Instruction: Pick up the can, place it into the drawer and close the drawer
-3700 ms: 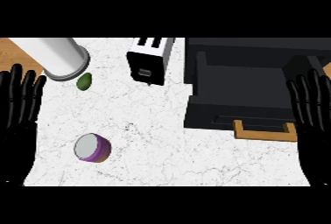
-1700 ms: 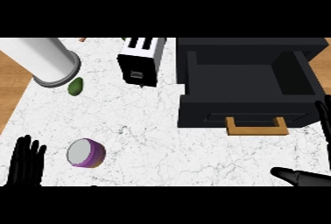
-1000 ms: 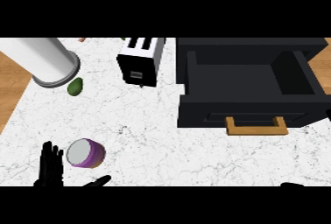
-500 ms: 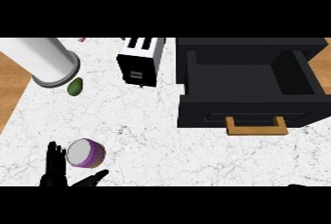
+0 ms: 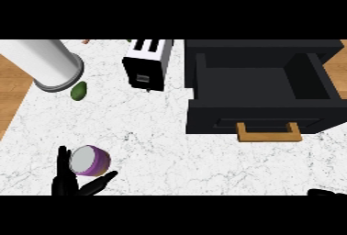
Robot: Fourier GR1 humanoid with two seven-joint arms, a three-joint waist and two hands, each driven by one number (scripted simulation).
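Note:
The can (image 5: 89, 160) is purple with a grey top and stands on the white marble counter (image 5: 156, 137) at the lower left. My left hand (image 5: 71, 180) comes in from the bottom edge just below it, open, with straight fingers along the can's left side and the thumb spread out under it. The black drawer (image 5: 261, 89) stands pulled open at the upper right, with a wooden handle (image 5: 268, 132) on its front and nothing showing inside. Only a dark tip of my right hand (image 5: 327, 193) shows at the bottom right corner.
A black-and-white toaster (image 5: 146, 66) stands left of the drawer. A large white and grey cylinder (image 5: 47, 63) lies at the upper left, with a small green fruit (image 5: 79, 91) beside it. Wooden floor shows past the counter's left edge.
My left hand has moved from the left edge to the can and now spreads round its lower left side. My right hand has dropped from the right edge to the bottom right corner.

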